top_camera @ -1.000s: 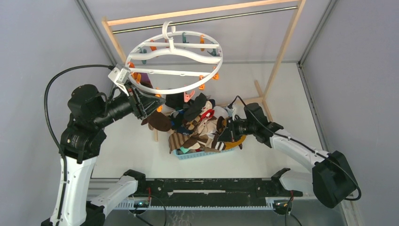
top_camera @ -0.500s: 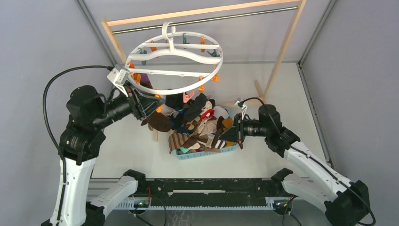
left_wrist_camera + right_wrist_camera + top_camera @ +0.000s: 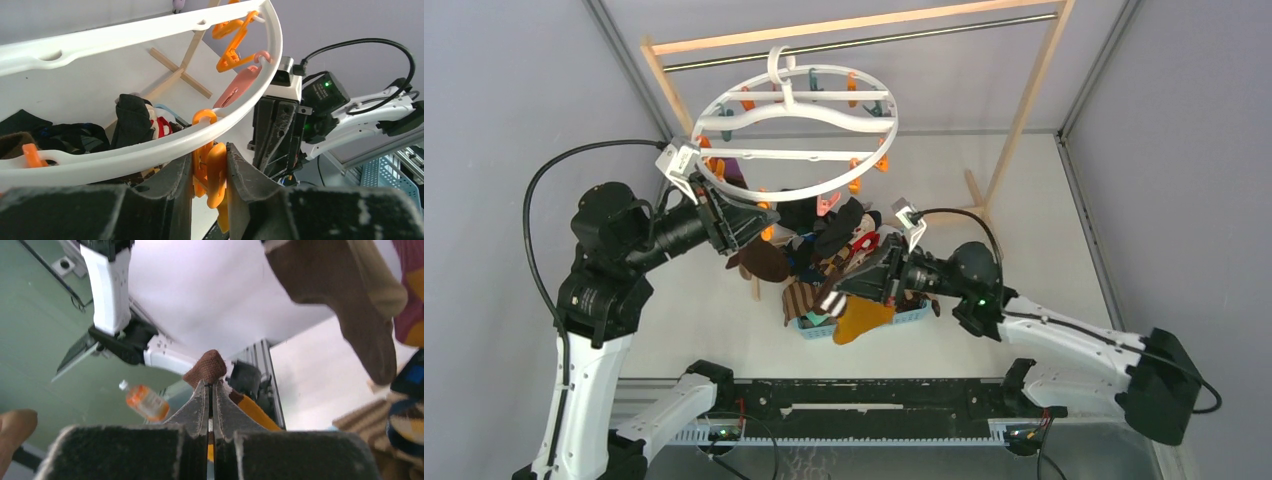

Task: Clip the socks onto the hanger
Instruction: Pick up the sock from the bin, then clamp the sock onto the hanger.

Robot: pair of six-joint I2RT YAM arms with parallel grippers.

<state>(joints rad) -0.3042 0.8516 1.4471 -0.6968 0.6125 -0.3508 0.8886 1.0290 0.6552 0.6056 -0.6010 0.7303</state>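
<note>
Your left arm [image 3: 582, 385] and right arm [image 3: 1064, 335] have white links with bulky black joints. Black cables [image 3: 542, 172] loop off each; fingers [image 3: 172, 187] dark, rough-textured, green light [image 3: 327, 84] on right wrist.

Nothing readable on any of my feeds: no labels, brands or numbers I can make out. The bottle [image 3: 144, 402] in the right wrist view has an orange band, too blurred to read. The black module [image 3: 327, 95] on the right arm shows a green light but no legible marking.
</note>
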